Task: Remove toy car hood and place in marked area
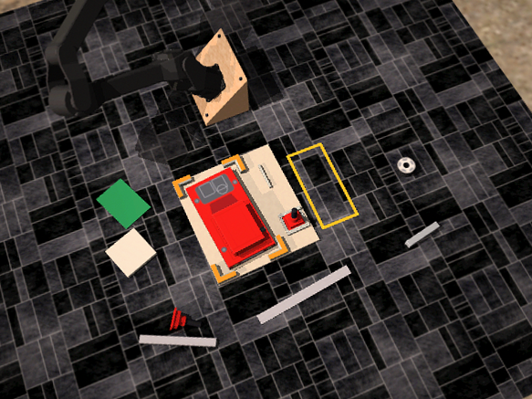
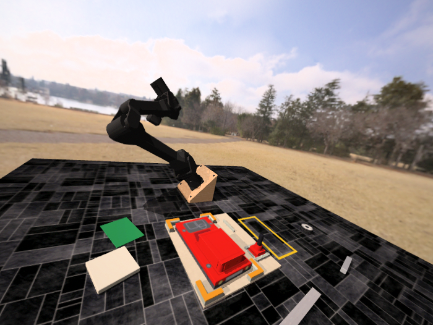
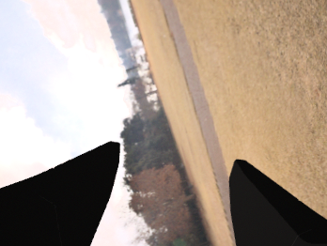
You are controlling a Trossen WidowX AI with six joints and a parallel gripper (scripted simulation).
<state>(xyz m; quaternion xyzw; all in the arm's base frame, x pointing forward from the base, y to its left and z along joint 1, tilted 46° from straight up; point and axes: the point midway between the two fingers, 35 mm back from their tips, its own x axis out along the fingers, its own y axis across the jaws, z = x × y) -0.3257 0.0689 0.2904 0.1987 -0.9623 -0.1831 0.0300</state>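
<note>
The hood [image 1: 216, 188], a red panel, sits on the red toy car [image 1: 230, 218], which lies on its tan board [image 1: 286, 194] beside the yellow marked area [image 1: 322, 185]. The gripper [image 1: 208, 81] is well apart, up high in the air, fingers half spread, pinching nothing.

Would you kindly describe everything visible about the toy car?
The toy car is a boxy, glossy red block model with a raised cabin and a grey panel at the end nearest the arm. It lies flat on a pale board, framed by orange corner brackets. The fingers are far from it.
</note>
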